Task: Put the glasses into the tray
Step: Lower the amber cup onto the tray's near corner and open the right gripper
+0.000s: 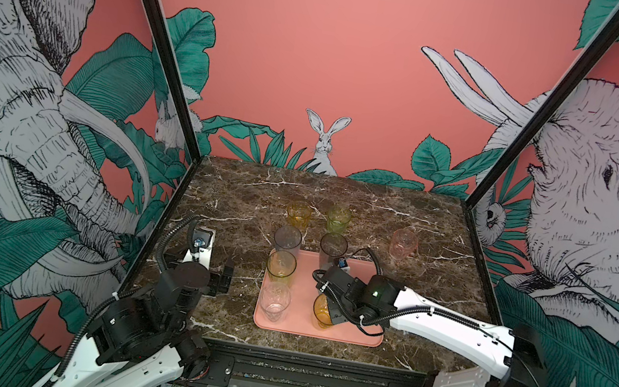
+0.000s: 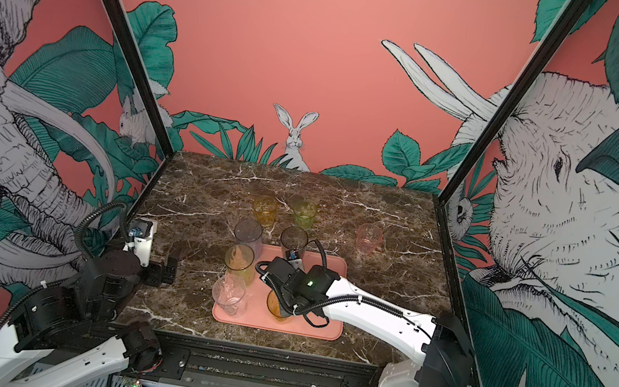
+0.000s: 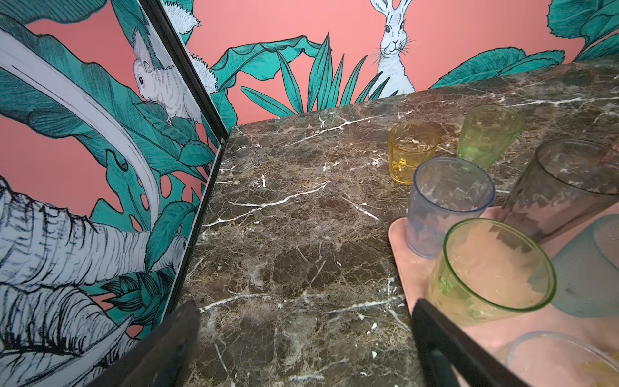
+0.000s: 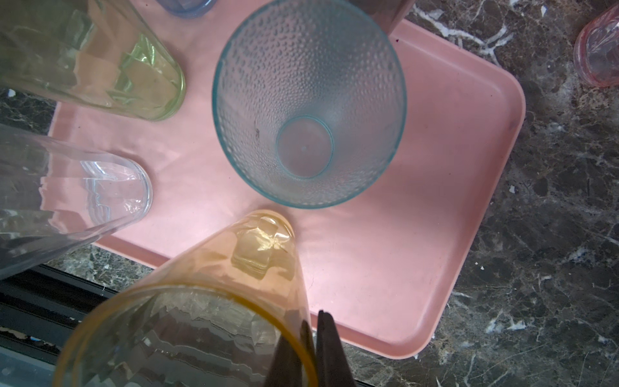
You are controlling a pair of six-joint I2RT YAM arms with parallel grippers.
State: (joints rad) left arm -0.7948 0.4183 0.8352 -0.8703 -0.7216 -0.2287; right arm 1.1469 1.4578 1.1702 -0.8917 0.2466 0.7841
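The left gripper (image 1: 222, 278) hung over the marble table (image 1: 239, 200) just left of the tray (image 1: 299, 311), its jaws spread wide and holding nothing; a small white mark (image 1: 114, 321) on that arm's dark joint was too small to read. The tray, flat salmon pink with rounded corners and a low rim, lay near the table's front edge. Along its left side stood three tall tumblers: a clear glass (image 1: 273, 302) nearest the front, a yellow-green glass (image 1: 281, 268) behind it, and a blue-grey glass (image 1: 287, 239) on the far left corner. Beyond the tray, on bare marble, sat a short amber glass (image 1: 298, 214) and, to its right, a short green glass (image 1: 338, 219). A tall smoky glass (image 1: 333, 246) stood at the tray's far edge. In the right wrist view a frosted, dimpled blue-green glass (image 4: 308, 100) stood upright mid-tray; the right arm hid it in both top views. The right gripper (image 4: 315, 321) was pinched on the rim wall of a tall amber glass (image 1: 322, 310) standing near the tray's front, one finger inside, one outside. Well to the right, off the tray, stood a short pink glass (image 1: 404, 243).
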